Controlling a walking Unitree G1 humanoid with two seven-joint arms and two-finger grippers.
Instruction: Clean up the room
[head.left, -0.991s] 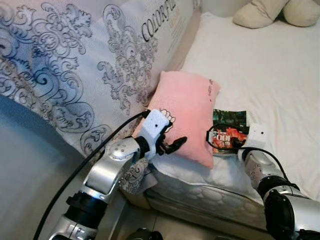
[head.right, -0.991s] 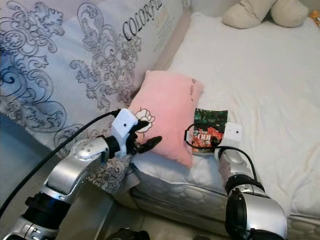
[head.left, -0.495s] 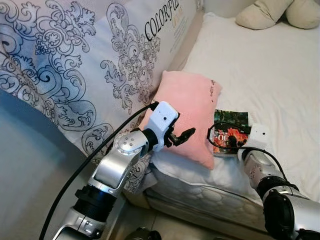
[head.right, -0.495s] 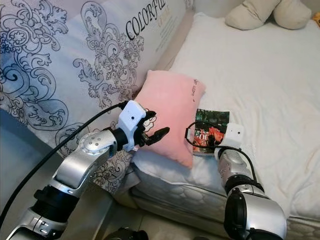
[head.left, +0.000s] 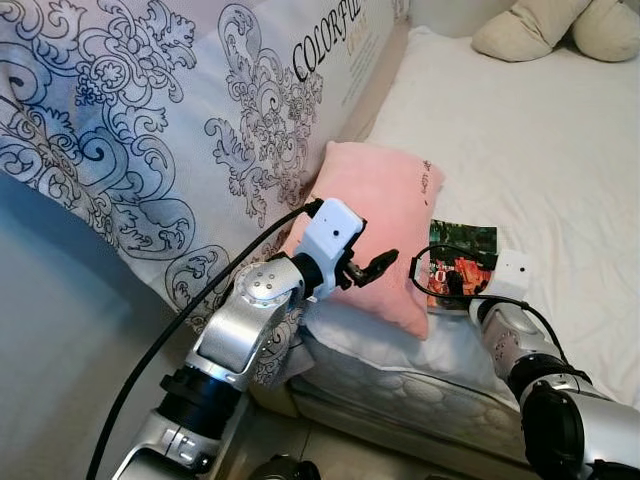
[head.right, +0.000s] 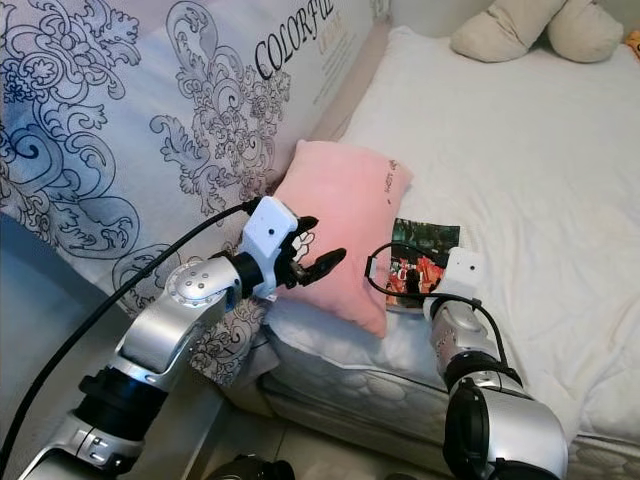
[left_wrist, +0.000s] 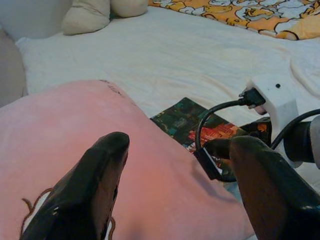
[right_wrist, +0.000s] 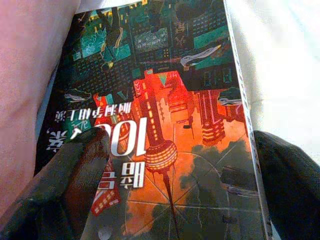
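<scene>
A pink pillow (head.left: 385, 225) lies at the bed's near left corner, against a patterned mattress. Beside it on the white sheet rests a book (head.left: 462, 265) with a dark green and red cover. My left gripper (head.left: 378, 265) hovers open just over the pillow's near end; in the left wrist view the pillow (left_wrist: 65, 130) spreads under the gripper (left_wrist: 179, 142). My right gripper (right_wrist: 182, 145) is open at the book's (right_wrist: 165, 100) near edge. One finger (right_wrist: 75, 185) rests over the cover and the other sits off its outer side.
A large patterned mattress (head.left: 150, 130) leans along the left of the bed. Beige cushions (head.left: 555, 25) sit at the far end, and an orange patterned blanket (left_wrist: 240, 15) lies beyond. The white sheet (head.left: 540, 150) is bare to the right. The bed's edge drops to the floor (head.left: 330, 450).
My left gripper has risen and moved right, from the pillow's near edge to over its near end. The right gripper has stayed at the book.
</scene>
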